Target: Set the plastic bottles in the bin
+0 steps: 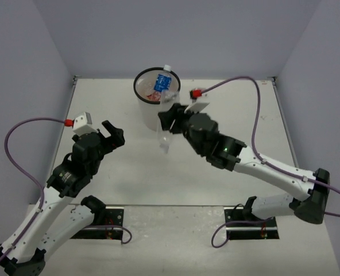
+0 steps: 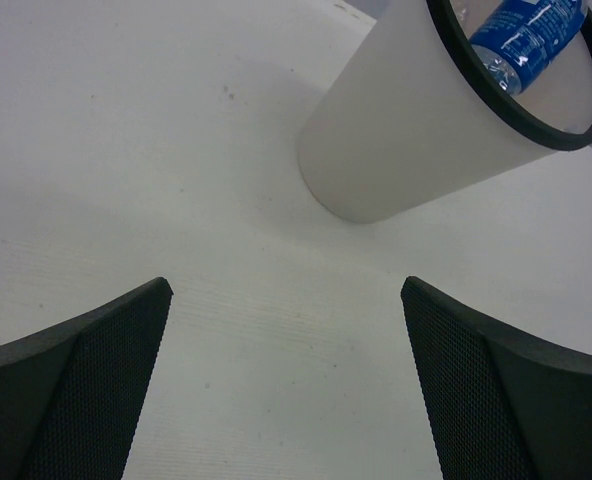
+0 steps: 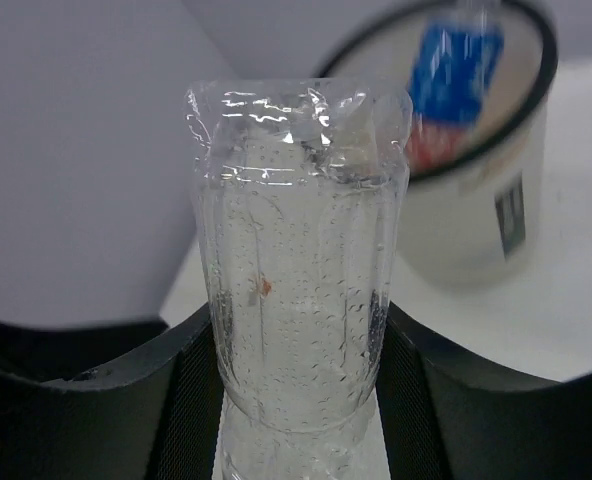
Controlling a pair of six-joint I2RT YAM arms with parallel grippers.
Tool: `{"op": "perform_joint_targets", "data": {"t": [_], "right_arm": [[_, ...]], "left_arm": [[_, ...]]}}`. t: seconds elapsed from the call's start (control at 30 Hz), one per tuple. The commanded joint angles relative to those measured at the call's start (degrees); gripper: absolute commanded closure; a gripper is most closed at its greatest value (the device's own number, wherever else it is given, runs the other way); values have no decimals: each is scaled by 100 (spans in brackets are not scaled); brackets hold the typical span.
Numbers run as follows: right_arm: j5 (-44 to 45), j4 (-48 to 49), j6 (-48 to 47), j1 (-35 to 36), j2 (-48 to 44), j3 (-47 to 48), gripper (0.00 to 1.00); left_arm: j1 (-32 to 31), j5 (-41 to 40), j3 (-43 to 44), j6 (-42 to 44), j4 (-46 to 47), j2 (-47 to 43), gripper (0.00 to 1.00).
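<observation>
The white bin (image 1: 150, 112) with a black rim stands at the back middle of the table. A clear blue-labelled bottle (image 1: 160, 84) pokes out of it, and something red lies inside. My right gripper (image 1: 169, 118) is shut on a clear unlabelled bottle (image 1: 165, 137) and holds it just in front of the bin; in the right wrist view the bottle (image 3: 296, 300) fills the gap between the fingers, with the bin (image 3: 476, 230) behind it. My left gripper (image 1: 114, 133) is open and empty, left of the bin (image 2: 396, 140).
White walls enclose the table on the left, back and right. Purple cables run from both wrists.
</observation>
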Motion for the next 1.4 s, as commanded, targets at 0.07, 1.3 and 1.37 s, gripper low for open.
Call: {"op": "perform_joint_targets", "data": {"t": [0.07,1.3,1.37], "right_arm": [[-2120,3152,-4177,-838,780,1942,61],[-1951,3548,-3167,-1699,2438,1833,1],[-1710,3229,-3157,-1706,2102,1953,1]], "left_arm": [[9,521,-74,-132,762,441,0],[9,588,-192,-247,573,345,0],[9,541,-126,-251,513,369,0]]}}
